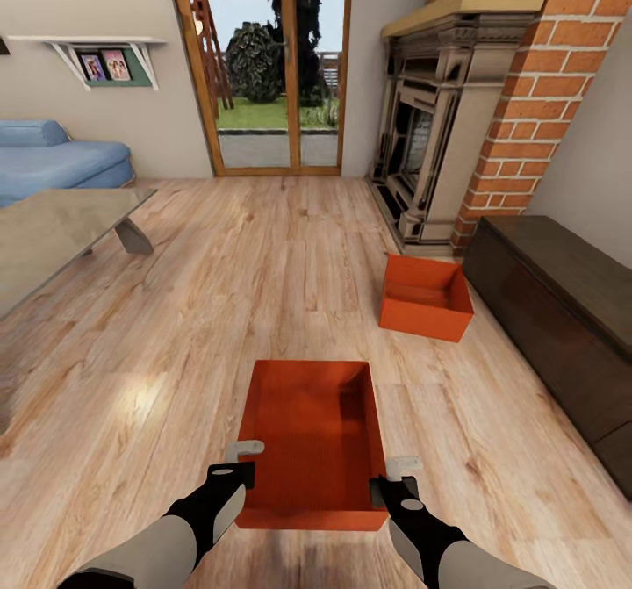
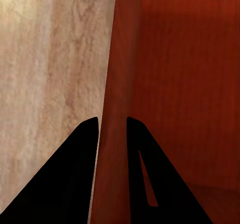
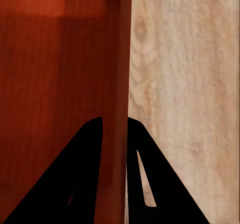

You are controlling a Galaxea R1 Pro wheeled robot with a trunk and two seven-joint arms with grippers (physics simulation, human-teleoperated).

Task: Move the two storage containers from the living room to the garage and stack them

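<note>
One orange-red storage container (image 1: 312,431) lies on the living room's light wood floor (image 1: 219,290), right in front of me between my arms. My left gripper (image 1: 244,466) straddles its left wall. In the left wrist view the left gripper (image 2: 112,121) is shut on that thin wall, the bin's inside (image 2: 185,83) to one side. My right gripper (image 1: 391,475) straddles the right wall. The right wrist view shows the right gripper (image 3: 115,120) shut on it beside the bin's inside (image 3: 55,73). The second storage container (image 1: 426,298) sits farther off, by the fireplace.
A dark low cabinet (image 1: 562,308) runs along the right wall. The brick fireplace (image 1: 439,132) stands behind the far bin. A glass-topped table (image 1: 53,229) and blue sofa (image 1: 53,159) are at the left. A glazed door (image 1: 272,71) is straight ahead.
</note>
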